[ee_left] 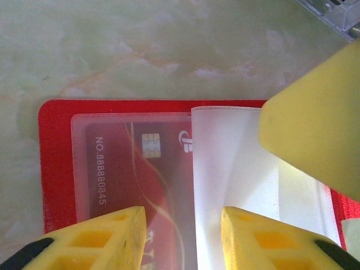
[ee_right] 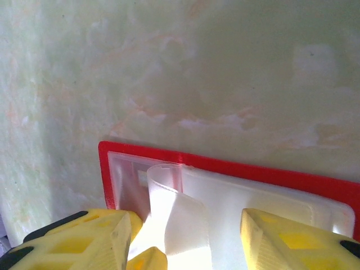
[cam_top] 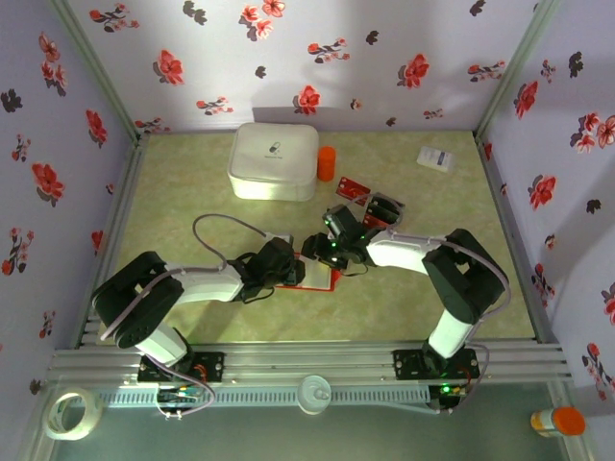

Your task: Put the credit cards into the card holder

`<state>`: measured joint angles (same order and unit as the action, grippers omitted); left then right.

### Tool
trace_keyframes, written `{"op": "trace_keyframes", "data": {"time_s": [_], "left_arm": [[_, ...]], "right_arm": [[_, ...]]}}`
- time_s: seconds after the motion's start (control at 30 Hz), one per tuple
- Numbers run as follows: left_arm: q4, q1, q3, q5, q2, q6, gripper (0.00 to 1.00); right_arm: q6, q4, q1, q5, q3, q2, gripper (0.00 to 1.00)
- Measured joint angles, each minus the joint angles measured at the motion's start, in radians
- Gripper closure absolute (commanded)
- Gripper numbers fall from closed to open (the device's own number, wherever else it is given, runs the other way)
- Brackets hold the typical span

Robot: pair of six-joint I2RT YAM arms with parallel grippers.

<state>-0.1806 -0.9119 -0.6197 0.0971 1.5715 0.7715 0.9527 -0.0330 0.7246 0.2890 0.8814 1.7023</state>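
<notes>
Above the flat red card holder [ee_left: 56, 169], the left gripper [ee_left: 183, 228] and right gripper [ee_right: 185, 228] are being held low, jaws spread astride its glossy, curling translucent sleeves [ee_left: 225, 157].

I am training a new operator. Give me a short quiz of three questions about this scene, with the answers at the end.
1. True or false: a red card already sits inside a clear sleeve of the card holder.
2. Where does the orange cylinder stand? A) beside the big white box; B) on top of it; C) on the card holder.
3. Fill in, folded or open: the card holder lies ___ on the table.
Key: 1 true; 2 A; 3 open.
</notes>
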Motion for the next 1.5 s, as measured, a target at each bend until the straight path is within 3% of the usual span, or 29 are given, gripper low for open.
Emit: {"op": "trace_keyframes", "data": {"time_s": [0.3, 0.53, 0.73, 1.07, 1.5], "left_arm": [[-0.004, 0.000, 0.002, -0.002, -0.003, 0.000, 0.56], [0.019, 0.000, 0.015, -0.018, -0.054, 0.004, 0.38], [0.082, 0.014, 0.021, -0.020, -0.220, 0.002, 0.27], [0.171, 0.114, 0.082, -0.035, -0.454, -0.001, 0.22], [0.242, 0.200, 0.132, -0.019, -0.563, 0.000, 0.21]], "right_arm": [[0.008, 0.056, 0.000, 0.058, 0.001, 0.033, 0.50], [0.049, 0.103, 0.003, 0.091, 0.001, 0.035, 0.48], [0.084, 0.121, 0.027, 0.093, 0.001, 0.012, 0.45], [0.127, 0.157, 0.081, 0.070, 0.076, 0.005, 0.40], [0.156, 0.205, 0.110, 0.081, 0.146, 0.210, 0.40]]}}
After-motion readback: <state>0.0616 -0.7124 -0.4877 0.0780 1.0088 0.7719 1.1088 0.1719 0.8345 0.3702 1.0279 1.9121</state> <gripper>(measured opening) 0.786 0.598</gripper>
